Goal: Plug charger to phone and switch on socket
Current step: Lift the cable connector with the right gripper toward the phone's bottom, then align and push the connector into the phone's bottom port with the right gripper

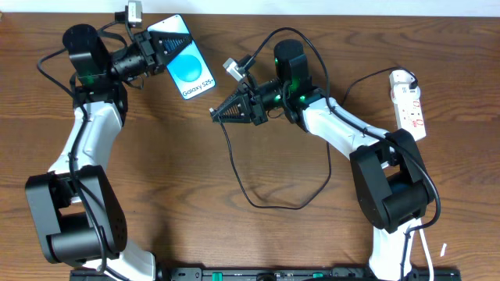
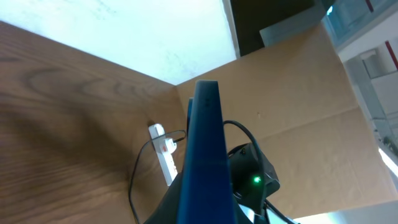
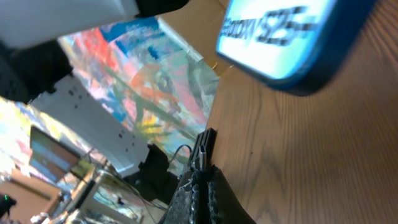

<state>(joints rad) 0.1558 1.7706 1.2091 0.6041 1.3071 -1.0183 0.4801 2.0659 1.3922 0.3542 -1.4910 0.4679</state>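
The phone [image 1: 189, 69], blue-screened, is tilted up off the table at the back left, and my left gripper [image 1: 158, 48] is shut on its upper end. In the left wrist view the phone [image 2: 204, 149] runs edge-on away from the jaws. My right gripper [image 1: 216, 114] is shut on the plug tip of the charger [image 1: 231, 160], just below and right of the phone's lower end. In the right wrist view the plug tip [image 3: 202, 151] sticks out between the fingers, apart from the phone [image 3: 292, 37]. The white socket [image 1: 409, 102] lies at the far right.
The charger's black cable loops over the middle of the wooden table [image 1: 156, 179] between the arms. The socket [image 2: 163, 154] and the right arm with its green light [image 2: 255, 180] show beyond the phone in the left wrist view. A brown board backs the table there.
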